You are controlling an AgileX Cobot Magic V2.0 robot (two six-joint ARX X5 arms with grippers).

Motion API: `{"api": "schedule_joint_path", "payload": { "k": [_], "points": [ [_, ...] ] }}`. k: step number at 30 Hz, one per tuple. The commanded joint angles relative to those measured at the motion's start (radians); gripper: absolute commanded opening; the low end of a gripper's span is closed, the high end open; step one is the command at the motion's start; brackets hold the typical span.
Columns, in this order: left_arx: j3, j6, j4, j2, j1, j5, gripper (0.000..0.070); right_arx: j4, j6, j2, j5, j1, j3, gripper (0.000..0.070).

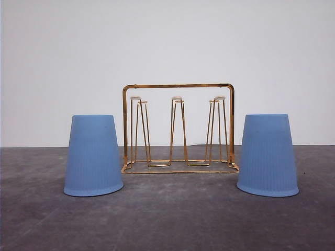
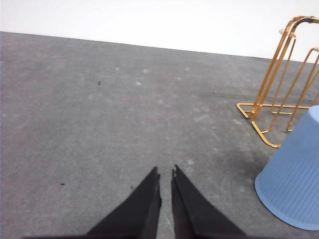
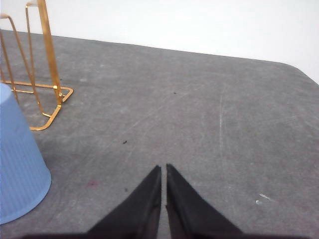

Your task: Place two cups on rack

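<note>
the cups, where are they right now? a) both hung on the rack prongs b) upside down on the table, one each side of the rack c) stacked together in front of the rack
b: the left cup and the right cup stand rim-down on the table, flanking the rack, whose prongs are bare.

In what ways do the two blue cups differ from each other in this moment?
The left cup stands to the left of the rack; the right cup stands to its right. The left cup just meets the rack's edge in the front view; the right cup does too. Both are light blue, ribbed, upside down on the table.
</note>
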Motion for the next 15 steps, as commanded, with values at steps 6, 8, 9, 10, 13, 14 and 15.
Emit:
{"api": "schedule_joint_path", "payload": {
  "k": [6,8,9,10,13,14,15],
  "points": [
    [-0.013,0.003,-0.005,-0.002,0.000,-0.003,0.0025,0.013,0.008,-0.001,0.000,0.000,-0.003,0.0015],
    [-0.013,0.003,-0.003,-0.002,0.000,-0.002,0.0025,0.013,0.008,-0.001,-0.001,0.000,-0.003,0.0015],
    [-0.013,0.003,-0.003,-0.002,0.000,-0.003,0.0025,0.013,0.008,-0.001,-0.001,0.000,-0.003,0.0015],
    [-0.013,0.001,-0.003,-0.002,0.000,-0.002,0.0025,0.013,0.008,-0.001,-0.001,0.000,-0.003,0.0015],
    [-0.013,-0.001,-0.004,-0.002,0.000,0.000,0.0025,0.014,0.008,-0.001,-0.001,0.000,-0.003,0.0015],
    [-0.013,-0.001,-0.004,-0.002,0.000,0.001,0.0025,0.014,0.010,-0.001,-0.001,0.000,-0.003,0.0015],
    [-0.013,-0.001,-0.004,-0.002,0.000,0.001,0.0025,0.014,0.014,-0.001,-0.001,0.000,-0.003,0.0015]
  ]
}}
